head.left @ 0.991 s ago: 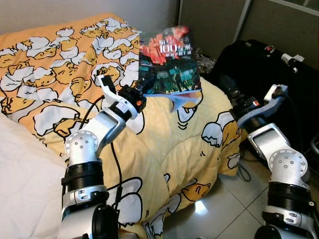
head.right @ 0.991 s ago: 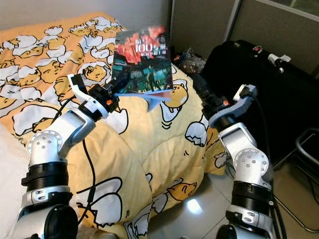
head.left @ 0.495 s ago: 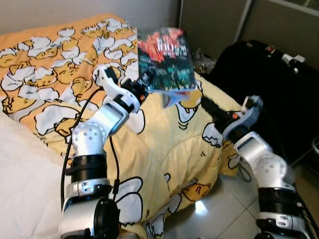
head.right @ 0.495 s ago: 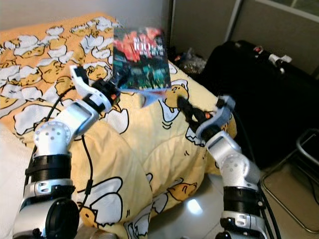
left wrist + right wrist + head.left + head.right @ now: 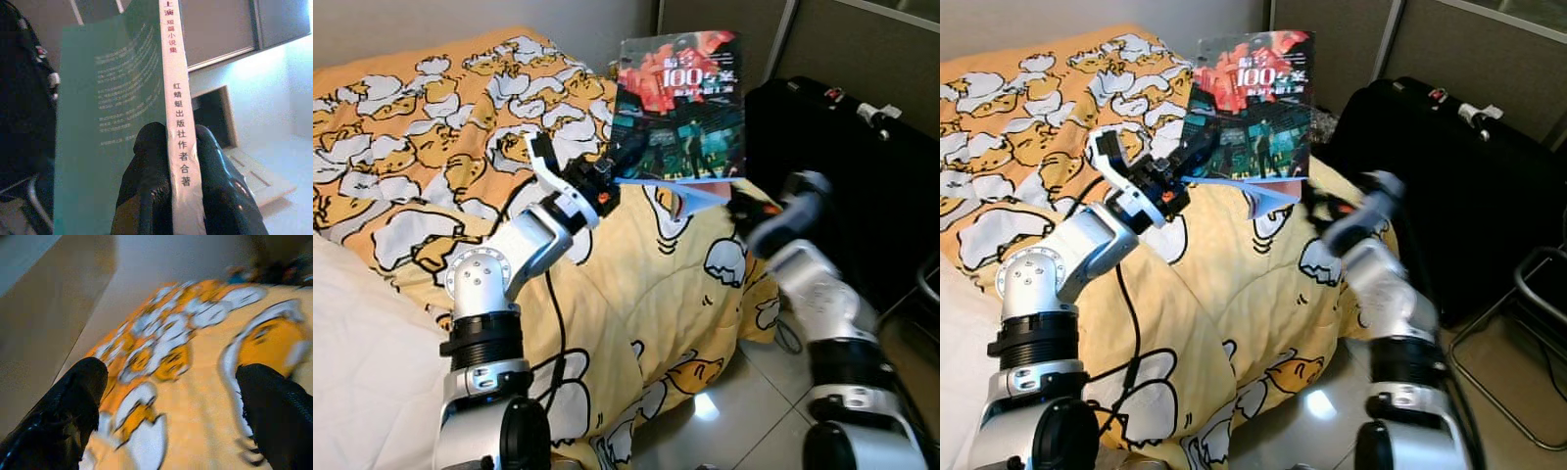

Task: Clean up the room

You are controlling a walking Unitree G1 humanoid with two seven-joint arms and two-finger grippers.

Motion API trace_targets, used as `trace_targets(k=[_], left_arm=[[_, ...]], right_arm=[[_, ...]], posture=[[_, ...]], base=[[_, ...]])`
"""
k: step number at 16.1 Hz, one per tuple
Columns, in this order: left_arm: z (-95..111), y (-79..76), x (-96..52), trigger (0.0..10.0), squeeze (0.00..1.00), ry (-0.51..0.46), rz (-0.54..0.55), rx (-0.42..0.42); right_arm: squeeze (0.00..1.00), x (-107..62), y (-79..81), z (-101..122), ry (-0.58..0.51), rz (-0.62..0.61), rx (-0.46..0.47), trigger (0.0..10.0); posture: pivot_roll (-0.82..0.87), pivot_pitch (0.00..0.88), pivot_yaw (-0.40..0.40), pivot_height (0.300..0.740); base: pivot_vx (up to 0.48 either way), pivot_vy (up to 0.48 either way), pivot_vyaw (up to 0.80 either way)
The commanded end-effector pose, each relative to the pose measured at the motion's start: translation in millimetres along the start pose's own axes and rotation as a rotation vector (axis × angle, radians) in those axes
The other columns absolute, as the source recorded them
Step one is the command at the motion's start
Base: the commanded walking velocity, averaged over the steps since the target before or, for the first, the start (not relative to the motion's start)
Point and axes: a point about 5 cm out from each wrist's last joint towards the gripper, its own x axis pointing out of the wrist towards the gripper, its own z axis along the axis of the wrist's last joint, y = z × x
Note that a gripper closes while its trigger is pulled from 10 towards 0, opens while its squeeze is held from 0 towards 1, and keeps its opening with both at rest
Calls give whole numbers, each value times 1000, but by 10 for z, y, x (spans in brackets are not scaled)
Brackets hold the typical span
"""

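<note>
Right wrist view: blurred quilt (image 5: 195,396).

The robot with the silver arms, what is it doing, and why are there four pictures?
It is a walking robot that helps tidy a bedroom. Two pictures come from cameras in its head, like two eyes, looking down at its own arms. The other two come from small cameras on its wrists, looking along its black fingers.

In front of it is a bed with a yellow blanket covered in cartoon eggs. Beside the bed stands a black suitcase.

The left gripper is shut on a book with a red and green cover, lifting it above the bed. In the left wrist view you see the fingers pinching it by its white spine.

The right gripper is open and holds nothing. It reaches over the blanket, under the book.
</note>
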Motion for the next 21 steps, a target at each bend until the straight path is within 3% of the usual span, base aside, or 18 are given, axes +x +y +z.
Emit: trace_targets(k=[1, 4, 8, 15, 21], left_arm=[[28, -131, 8, 0, 0, -9, -65, 1], [-19, -125, -10, 0, 0, 13, -62, -18], [-40, -58, -38, 0, 0, 24, -22, -25], [59, -15, -64, 0, 0, -10, 10, -16], [97, -5, -94, 0, 0, -6, 8, -11]], right_arm=[[0, 48, 102, 30, 0, 57, -25, 10000], [0, 103, 319, 29, -14, 209, 2, 10000], [0, 59, 487, 109, -43, 354, 14, 10000], [0, -65, 392, 177, -77, 334, 40, 10000], [0, -315, 481, 214, -66, 482, 77, 10000]], posture=[[32, 0, 29, 740], [40, 0, 23, 740], [37, 0, 23, 740], [35, 0, 25, 740], [26, 0, 32, 740]], base=[[0, 0, 0], [0, 0, 0], [0, 0, 0], [0, 0, 0], [0, 0, 0]])
